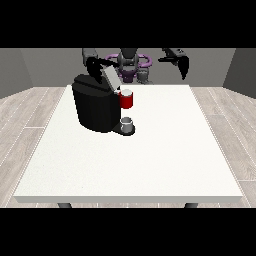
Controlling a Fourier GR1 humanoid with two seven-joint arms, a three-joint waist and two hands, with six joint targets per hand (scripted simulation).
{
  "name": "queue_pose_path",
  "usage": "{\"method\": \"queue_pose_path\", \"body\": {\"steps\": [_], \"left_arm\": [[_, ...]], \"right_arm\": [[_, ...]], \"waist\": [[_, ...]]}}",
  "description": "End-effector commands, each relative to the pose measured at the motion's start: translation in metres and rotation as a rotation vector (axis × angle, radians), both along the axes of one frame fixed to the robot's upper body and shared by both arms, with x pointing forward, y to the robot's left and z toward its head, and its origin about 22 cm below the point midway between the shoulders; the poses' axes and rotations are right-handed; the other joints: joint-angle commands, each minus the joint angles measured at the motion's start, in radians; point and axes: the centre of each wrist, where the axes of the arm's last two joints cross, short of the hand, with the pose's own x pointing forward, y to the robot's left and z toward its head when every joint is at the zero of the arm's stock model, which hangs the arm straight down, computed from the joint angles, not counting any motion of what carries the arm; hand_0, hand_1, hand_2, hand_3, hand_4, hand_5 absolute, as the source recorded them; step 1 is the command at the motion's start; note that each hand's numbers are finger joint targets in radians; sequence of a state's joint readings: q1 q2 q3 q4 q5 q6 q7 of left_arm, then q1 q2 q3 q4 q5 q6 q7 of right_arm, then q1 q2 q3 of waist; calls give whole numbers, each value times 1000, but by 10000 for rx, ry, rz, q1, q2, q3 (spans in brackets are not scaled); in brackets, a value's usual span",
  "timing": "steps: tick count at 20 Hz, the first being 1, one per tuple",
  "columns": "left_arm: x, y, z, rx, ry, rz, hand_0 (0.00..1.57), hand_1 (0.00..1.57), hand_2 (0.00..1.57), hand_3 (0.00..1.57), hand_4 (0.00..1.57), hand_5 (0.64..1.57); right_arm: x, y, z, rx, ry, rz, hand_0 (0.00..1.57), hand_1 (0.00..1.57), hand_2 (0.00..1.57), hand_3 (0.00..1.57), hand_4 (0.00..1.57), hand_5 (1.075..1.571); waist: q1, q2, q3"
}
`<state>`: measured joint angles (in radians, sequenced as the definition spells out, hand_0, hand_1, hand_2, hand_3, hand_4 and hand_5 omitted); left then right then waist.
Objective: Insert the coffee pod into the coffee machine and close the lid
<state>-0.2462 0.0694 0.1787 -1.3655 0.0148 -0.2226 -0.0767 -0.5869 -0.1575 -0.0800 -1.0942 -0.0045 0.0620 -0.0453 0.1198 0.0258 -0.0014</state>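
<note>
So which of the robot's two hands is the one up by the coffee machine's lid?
The hand at the view's left, right above the raised lid of the black coffee machine. The hand at the view's right hangs in the air, far from the machine.

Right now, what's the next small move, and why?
Probably press the lid down: it stands tilted up over the coffee machine, the hand at the view's left sits at its upper end, and the red pod holder looks loaded.
</note>
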Motion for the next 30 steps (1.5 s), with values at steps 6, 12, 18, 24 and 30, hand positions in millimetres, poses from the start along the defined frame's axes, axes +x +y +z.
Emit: {"method": "queue_pose_path", "body": {"steps": [6,12,18,24,30], "left_arm": [[3,13,-3,70,-337,175,0,0,0,0,0,1571],[9,10,12,336,-494,329,0,0,0,0,0,1571],[0,8,-8,90,-350,139,0,0,0,0,24,1571],[2,8,0,273,-30,302,0,0,0,0,148,1571],[3,-5,8,166,-373,-46,0,0,0,0,154,1571]], "right_arm": [[19,17,27,-304,-581,420,0,0,0,0,0,1571],[24,12,28,-588,-754,773,0,0,0,0,77,1571],[28,49,39,-1107,-805,981,0,0,0,0,0,1571],[28,75,38,-1504,-1050,1121,0,0,0,0,124,1571],[39,72,57,-1370,-1562,1133,0,0,0,0,125,1571]], "waist": [[-80,668,12],[-47,749,14],[111,608,12],[277,368,13],[459,591,14]]}}
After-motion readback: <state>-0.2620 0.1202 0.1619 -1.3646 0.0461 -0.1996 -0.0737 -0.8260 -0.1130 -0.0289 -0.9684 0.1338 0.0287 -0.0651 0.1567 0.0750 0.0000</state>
